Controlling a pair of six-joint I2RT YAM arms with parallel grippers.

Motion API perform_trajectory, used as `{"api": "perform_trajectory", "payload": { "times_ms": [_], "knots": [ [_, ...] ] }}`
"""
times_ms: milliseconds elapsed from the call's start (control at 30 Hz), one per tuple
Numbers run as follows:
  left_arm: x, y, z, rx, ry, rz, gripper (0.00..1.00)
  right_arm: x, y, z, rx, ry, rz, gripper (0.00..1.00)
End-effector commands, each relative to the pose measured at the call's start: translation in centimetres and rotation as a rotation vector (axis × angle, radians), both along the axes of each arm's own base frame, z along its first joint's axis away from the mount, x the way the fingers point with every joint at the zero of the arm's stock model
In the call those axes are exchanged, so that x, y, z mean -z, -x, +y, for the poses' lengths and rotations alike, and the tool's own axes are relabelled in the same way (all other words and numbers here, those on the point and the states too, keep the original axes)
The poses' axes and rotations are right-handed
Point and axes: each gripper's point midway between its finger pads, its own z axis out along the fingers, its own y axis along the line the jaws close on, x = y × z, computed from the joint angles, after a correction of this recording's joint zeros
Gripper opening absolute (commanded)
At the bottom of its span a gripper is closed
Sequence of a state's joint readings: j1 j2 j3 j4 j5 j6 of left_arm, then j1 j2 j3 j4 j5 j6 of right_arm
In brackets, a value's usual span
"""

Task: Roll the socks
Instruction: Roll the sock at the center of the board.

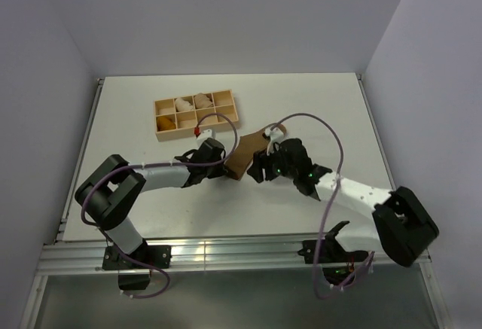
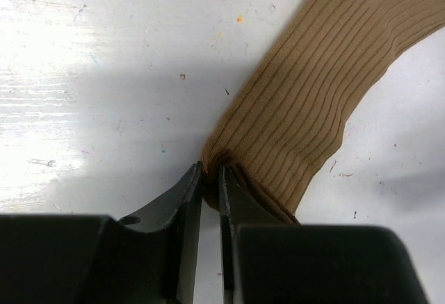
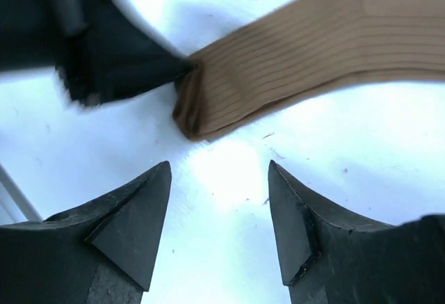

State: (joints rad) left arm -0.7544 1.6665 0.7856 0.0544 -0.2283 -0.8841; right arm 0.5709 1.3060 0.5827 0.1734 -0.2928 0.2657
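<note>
From above, the olive-brown sock point(image 1: 245, 159) lies near the middle of the white table point(image 1: 316, 103), just below the lower right corner of a wooden compartment tray point(image 1: 195, 112). It sits between the two arms' heads, which hide how each claw stands in this view. Several of the tray's cells hold pale rolled bundles point(image 1: 184, 105).

The left wrist view settles the left gripper point(image 2: 211, 172): its jaws are clenched on the near edge of the ribbed sock, with only a sliver of gap between them. The fabric bunches at the pinch, and a darker layer shows along the underside there. The rest of the sock runs flat on the table up to the right.

The right wrist view shows the right gripper point(image 3: 219, 166) released, its jaws spread wide over bare table, near the sock's end but not touching it. The left claw appears there as a dark blur against that end of the sock.
</note>
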Motion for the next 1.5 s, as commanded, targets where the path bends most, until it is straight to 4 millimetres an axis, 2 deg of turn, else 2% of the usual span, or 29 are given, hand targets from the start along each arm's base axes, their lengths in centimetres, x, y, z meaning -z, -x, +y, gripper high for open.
{"api": "perform_trajectory", "payload": {
  "times_ms": [0,33,67,133,167,267,300,333,400,433,500,533,567,600,633,667,933,1167,1467],
  "knots": [
    [3.6,2.5,3.0,0.055,-0.193,0.113,0.18,-2.5,0.0,0.0,0.009,0.103,-0.335,0.66],
    [3.3,2.4,2.9,0.064,-0.197,0.108,0.18,-3.2,0.1,0.2,0.019,0.103,-0.379,0.66],
    [3.3,2.4,2.9,0.071,-0.205,0.109,0.18,-3.2,1.3,1.1,-0.029,0.122,-0.418,0.66],
    [2.8,2.2,2.6,0.097,-0.208,0.1,0.18,-3.5,1.9,1.3,-0.026,0.155,-0.454,0.66],
    [2.7,2.1,2.6,0.103,-0.214,0.101,0.18,-3.4,2.8,2.2,-0.08,0.182,-0.49,0.66],
    [2.2,1.9,2.3,0.133,-0.231,0.096,0.17,-3.2,3.1,2.6,-0.08,0.27,-0.551,0.66],
    [2.0,1.6,2.3,0.147,-0.241,0.089,0.17,-2.5,4.2,3.6,-0.121,0.297,-0.562,0.66],
    [2.0,1.6,2.3,0.153,-0.248,0.087,0.17,-2.4,4.1,3.3,-0.102,0.345,-0.59,0.66],
    [2.1,1.5,2.5,0.17,-0.27,0.088,0.18,-2.1,5.4,4.7,-0.142,0.373,-0.625,0.66],
    [2.1,1.4,2.5,0.178,-0.274,0.088,0.18,-1.2,5.4,4.6,-0.139,0.432,-0.633,0.66],
    [2.1,1.2,2.9,0.181,-0.29,0.094,0.18,-0.8,6.1,5.8,-0.161,0.464,-0.665,0.66],
    [2.0,1.0,3.0,0.181,-0.29,0.092,0.18,0.3,6.3,6.0,-0.181,0.514,-0.674,0.66],
    [1.9,0.9,3.0,0.191,-0.288,0.089,0.18,0.2,6.1,6.0,-0.158,0.539,-0.692,0.66],
    [1.8,0.7,2.9,0.194,-0.284,0.087,0.18,0.2,6.7,6.8,-0.179,0.533,-0.712,0.66],
    [1.7,0.6,2.9,0.197,-0.282,0.085,0.18,1.1,6.8,7.0,-0.206,0.574,-0.721,0.66],
    [1.5,0.4,2.8,0.204,-0.28,0.081,0.18,0.6,6.6,7.5,-0.19,0.576,-0.74,0.66],
    [1.6,0.7,2.6,0.232,-0.272,0.097,0.18,0.2,5.9,9.4,-0.215,0.638,-0.85,0.65],
    [1.6,1.0,2.3,0.245,-0.26,0.116,0.18,1.9,5.6,10.5,-0.265,0.69,-0.875,0.65],
    [1.3,1.4,1.6,0.271,-0.226,0.124,0.18,3.2,3.6,10.3,-0.23,0.774,-0.897,0.64]
  ]
}}
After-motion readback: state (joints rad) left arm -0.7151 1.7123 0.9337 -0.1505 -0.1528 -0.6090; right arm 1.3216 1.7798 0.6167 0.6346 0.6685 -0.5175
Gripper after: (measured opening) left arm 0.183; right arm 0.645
